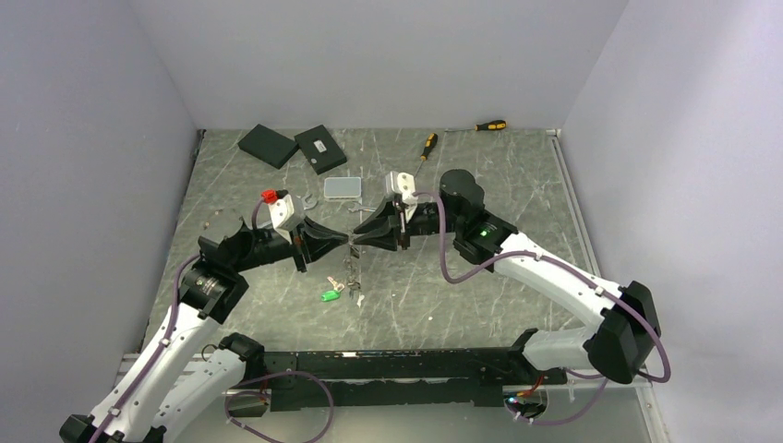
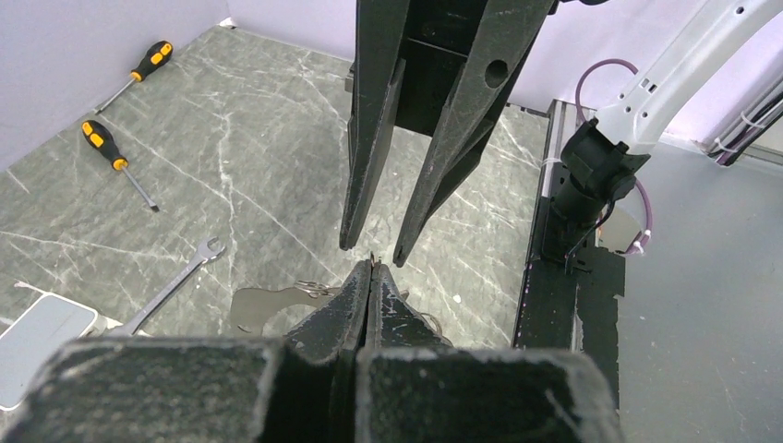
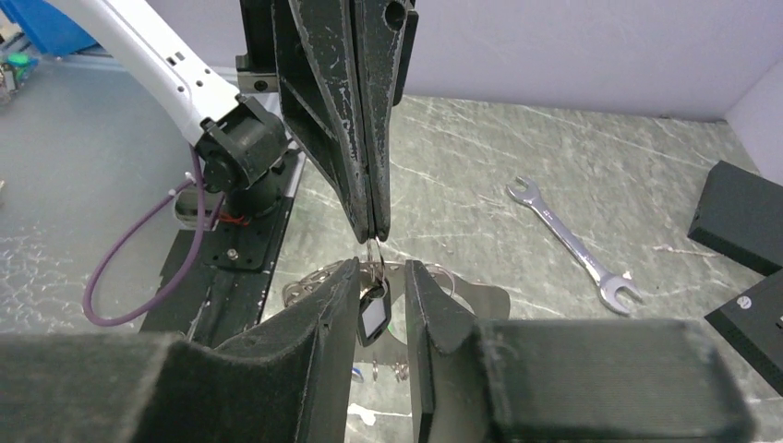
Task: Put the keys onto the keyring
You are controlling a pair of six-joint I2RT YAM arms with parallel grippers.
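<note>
My left gripper (image 1: 343,240) and right gripper (image 1: 358,240) meet tip to tip above the middle of the table. The left gripper (image 2: 371,266) is shut on the thin wire of the keyring (image 3: 441,274), whose loop curves out to both sides below its tips. From that wire a key with a black tag (image 3: 372,316) hangs. My right gripper (image 3: 381,272) is open, its fingertips apart near the wire at the left gripper's tips. A green-tagged key (image 1: 329,295) and several small metal keys (image 1: 348,277) show below the grippers.
A clear box (image 1: 343,187), two spanners (image 1: 309,200) (image 1: 366,210), two black boxes (image 1: 269,145) (image 1: 320,149) and two screwdrivers (image 1: 427,145) (image 1: 487,125) lie behind the grippers. The black base rail (image 1: 397,365) runs along the near edge.
</note>
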